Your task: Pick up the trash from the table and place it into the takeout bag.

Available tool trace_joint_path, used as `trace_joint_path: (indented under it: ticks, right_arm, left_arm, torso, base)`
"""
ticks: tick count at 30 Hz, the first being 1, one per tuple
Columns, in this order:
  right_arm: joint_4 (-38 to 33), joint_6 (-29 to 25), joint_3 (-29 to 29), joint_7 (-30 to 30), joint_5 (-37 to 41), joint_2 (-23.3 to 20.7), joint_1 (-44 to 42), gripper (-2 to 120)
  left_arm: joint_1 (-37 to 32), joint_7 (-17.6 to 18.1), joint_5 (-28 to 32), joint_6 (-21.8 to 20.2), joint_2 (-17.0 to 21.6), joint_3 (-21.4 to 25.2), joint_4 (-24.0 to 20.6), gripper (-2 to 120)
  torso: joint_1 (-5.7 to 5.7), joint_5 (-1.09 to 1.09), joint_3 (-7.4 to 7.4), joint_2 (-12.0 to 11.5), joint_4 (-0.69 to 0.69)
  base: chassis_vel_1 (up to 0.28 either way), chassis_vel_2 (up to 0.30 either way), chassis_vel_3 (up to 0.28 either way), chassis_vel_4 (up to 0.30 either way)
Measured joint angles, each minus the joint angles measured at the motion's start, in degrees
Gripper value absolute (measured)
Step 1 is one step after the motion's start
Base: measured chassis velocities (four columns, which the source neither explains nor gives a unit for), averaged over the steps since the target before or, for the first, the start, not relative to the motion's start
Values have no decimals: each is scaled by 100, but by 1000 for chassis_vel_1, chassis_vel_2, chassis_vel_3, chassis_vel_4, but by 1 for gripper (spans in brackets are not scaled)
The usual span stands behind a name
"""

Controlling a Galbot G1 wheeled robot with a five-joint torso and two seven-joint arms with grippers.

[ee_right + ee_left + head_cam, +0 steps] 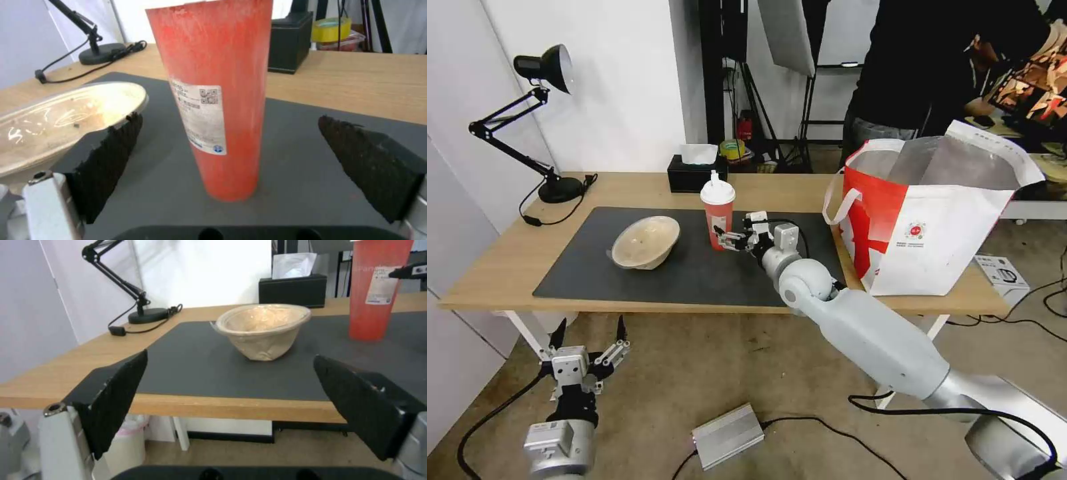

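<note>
A tall red drink cup (718, 215) with a white lid stands upright on the dark grey mat (707, 280) of the light-wood table (507, 260). My right gripper (725, 239) is open just right of the cup's lower part; in the right wrist view the cup (213, 100) stands between the spread fingers (111, 156), untouched. A shallow beige paper bowl (646, 241) lies tilted on the mat, left of the cup. My left gripper (590, 333) is open in front of the table's front edge, facing the bowl (262, 328). The takeout bag (934, 227) stands open at the table's right end.
A black tissue box (694, 173) and a black desk lamp (547, 127) with its cable stand along the table's back. A small white box (1000, 270) sits by the bag's right. A silver box (727, 437) and cables lie on the floor. A person stands behind the bag.
</note>
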State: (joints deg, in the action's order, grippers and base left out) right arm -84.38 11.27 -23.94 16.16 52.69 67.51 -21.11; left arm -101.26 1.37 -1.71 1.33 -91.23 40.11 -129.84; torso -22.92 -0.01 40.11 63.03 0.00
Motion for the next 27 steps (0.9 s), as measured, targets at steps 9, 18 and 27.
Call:
trace_joint_path:
  ticks: [9, 18, 27]
  right_arm:
    - [243, -17, -116, -45, -52, 137, 115, 100]
    - [466, -44, -158, -109, -118, 237, 182, 100]
    - [654, -52, -193, -141, -138, 333, 256, 100]
  left_arm:
    - [1, 2, 9, 9, 0, 17, 0, 100]
    - [-1, 7, 14, 35, -1, 18, 12, 100]
    - [6, 11, 20, 49, -1, 18, 28, 100]
  torso:
    - [0, 0, 0, 0, 0]
    - [0, 0, 0, 0, 0]
    - [0, 0, 0, 0, 0]
  base:
    - [0, 0, 0, 0]
    - [0, 0, 0, 0]
    - [0, 0, 0, 0]
